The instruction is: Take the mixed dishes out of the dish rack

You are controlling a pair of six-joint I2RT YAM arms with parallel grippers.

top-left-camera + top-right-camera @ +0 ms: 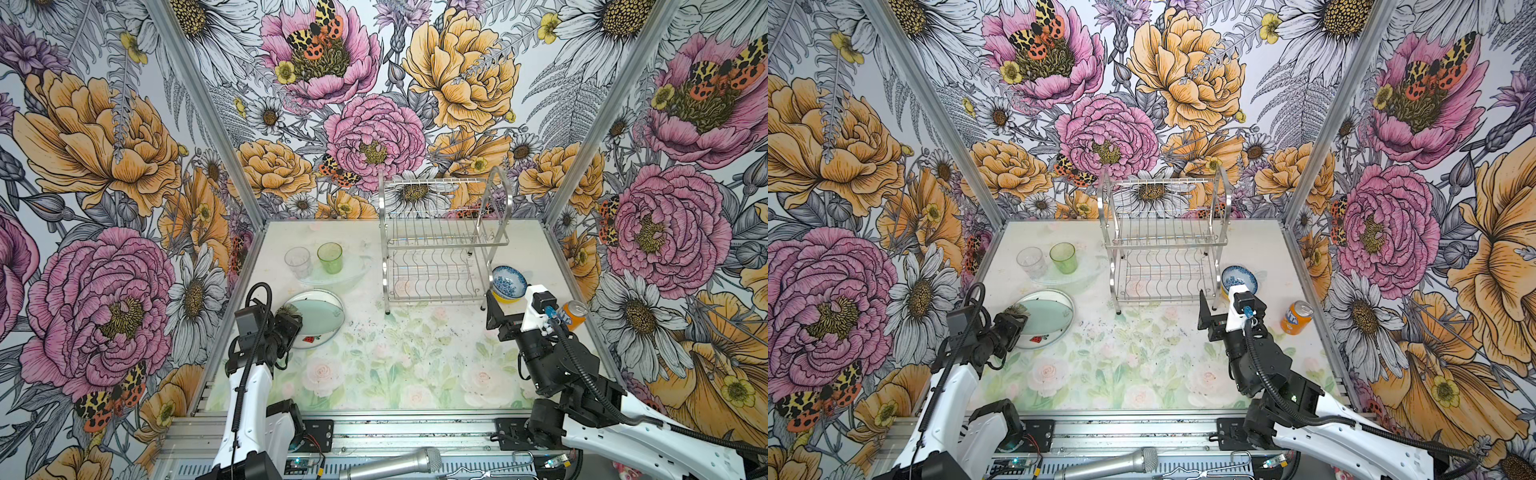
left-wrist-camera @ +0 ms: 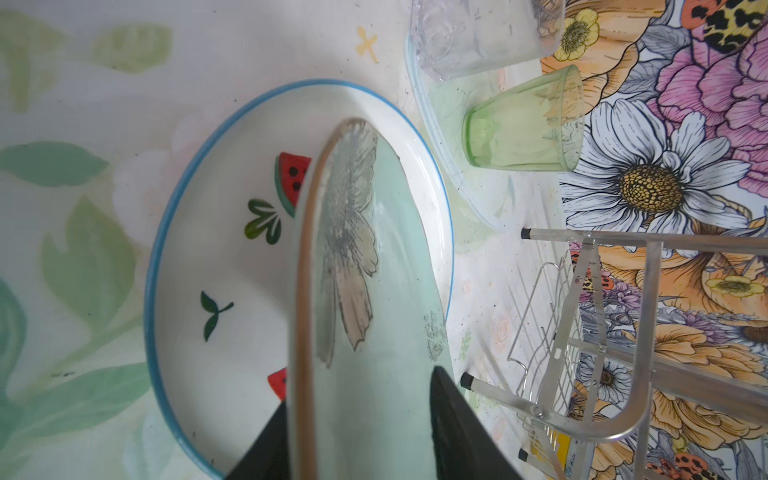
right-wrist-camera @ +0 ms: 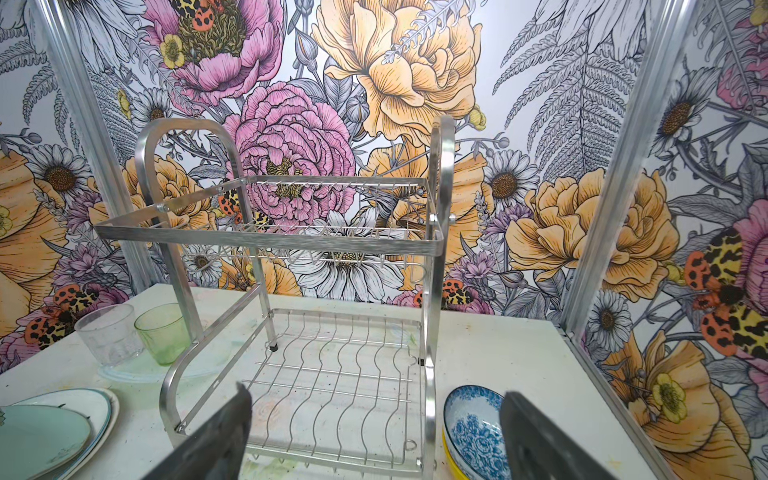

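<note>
Left gripper (image 2: 360, 386) straddles the rim of the pale green plate (image 1: 322, 318), which lies on a watermelon-print white plate (image 1: 329, 337) left of the dish rack (image 1: 436, 245), its jaws part-spread, grip impossible to judge; right gripper (image 3: 376, 392) hangs wide open, holding nothing.

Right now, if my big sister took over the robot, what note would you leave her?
Left hand: straddles the rim of the pale green plate; I can't tell if it grips.
Right hand: open, empty, facing the dish rack.
Dishes: the pale green plate rests on the white watermelon plate. The clear glass and green tumbler stand left of the rack. The blue-and-white bowl sits inside the yellow bowl, right of the rack.
Done: both rack shelves are bare.
Left: probably just make sure the plate is let go, then pull both arms back.
</note>
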